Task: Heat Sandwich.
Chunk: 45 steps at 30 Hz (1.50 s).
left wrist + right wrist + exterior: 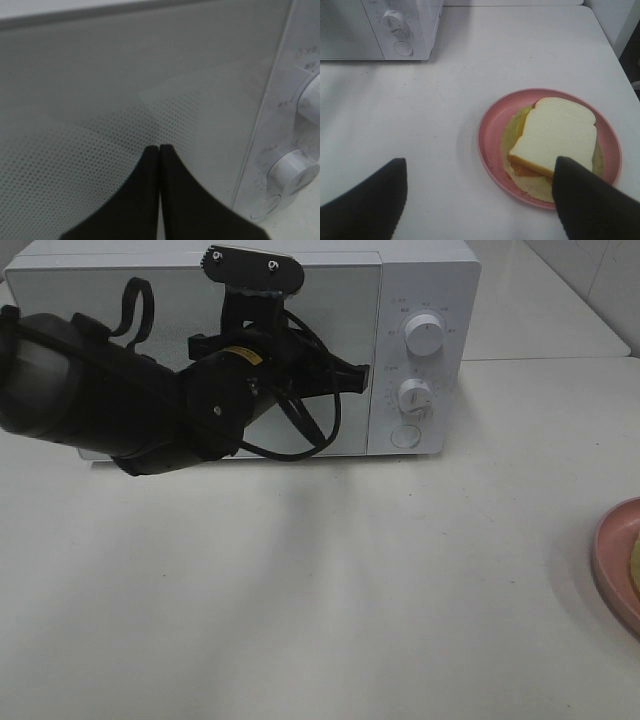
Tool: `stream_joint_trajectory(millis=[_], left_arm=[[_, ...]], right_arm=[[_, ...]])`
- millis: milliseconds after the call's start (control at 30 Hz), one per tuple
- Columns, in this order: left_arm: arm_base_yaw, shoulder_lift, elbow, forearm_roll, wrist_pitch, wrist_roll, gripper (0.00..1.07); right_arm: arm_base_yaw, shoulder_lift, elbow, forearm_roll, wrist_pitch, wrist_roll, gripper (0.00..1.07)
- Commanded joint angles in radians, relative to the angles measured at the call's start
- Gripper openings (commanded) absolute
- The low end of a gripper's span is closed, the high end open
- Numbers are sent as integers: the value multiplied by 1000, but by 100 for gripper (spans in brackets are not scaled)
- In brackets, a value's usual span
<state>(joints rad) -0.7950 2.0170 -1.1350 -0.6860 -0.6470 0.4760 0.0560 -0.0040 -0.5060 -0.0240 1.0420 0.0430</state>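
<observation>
The sandwich (pixel 555 137), white bread over yellow-green and red filling, lies on a round pink plate (pixel 490 125) to the right of the white microwave (pixel 425 275). My right gripper (pixel 480 161) hovers open above the plate's near side, one finger over the table and the other finger (pixel 585 200) over the sandwich's edge. My left gripper (pixel 159 148) is shut on nothing, its tips just in front of the closed microwave door (pixel 100 100) near the door's right edge. In the exterior high view the left gripper (pixel 357 373) points right across the door.
The microwave's control panel has two knobs (pixel 424 337) (pixel 414 395) and a round button (pixel 404 436). Only the plate's edge (pixel 612 560) shows at the right border of the exterior high view. Bare white tabletop (pixel 330 590) spreads in front of the microwave.
</observation>
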Motion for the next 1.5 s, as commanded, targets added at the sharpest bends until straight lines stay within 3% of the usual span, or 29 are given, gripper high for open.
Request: stream_joint_trajectory(millis=[33,267,300,333,367,433,467,500,1000,1167,1300,1500], left_arm=[[-28,-55,61,-31,21,8,0],[-35,-132,145,-82,152,8,2],[-35,-146,161,-90,174,8,5],[-35,-171,189,-89,210,8,19],[-35,-171,189,-89,210,8,19],[-35,-194,218,-90,247,8,45],[-35,-214,237,-97,277,8,85],[-35,-219,243,-97,299,8,103],[-9,-317,249,19,698,14,101],[91,-372,249,19,933,4,101],[221,-419,249,27,1143,4,101],[360,-474,249,41,1316,-11,101]], right_arm=[[-8,-26,0,0,-6,-13,76],[-8,-26,0,0,-6,-13,76],[-8,-26,0,0,-6,-13,76],[-8,-26,0,0,-6,-13,76],[-8,-26,0,0,-6,-13,76],[-8,-26,0,0,-6,-13,76],[-8,-26,0,0,-6,-13,76],[-8,-26,0,0,-6,-13,76],[-8,-26,0,0,-6,-11,76],[-8,-26,0,0,-6,-10,76],[-8,-26,0,0,-6,-10,76],[-8,-26,0,0,-6,-10,76]])
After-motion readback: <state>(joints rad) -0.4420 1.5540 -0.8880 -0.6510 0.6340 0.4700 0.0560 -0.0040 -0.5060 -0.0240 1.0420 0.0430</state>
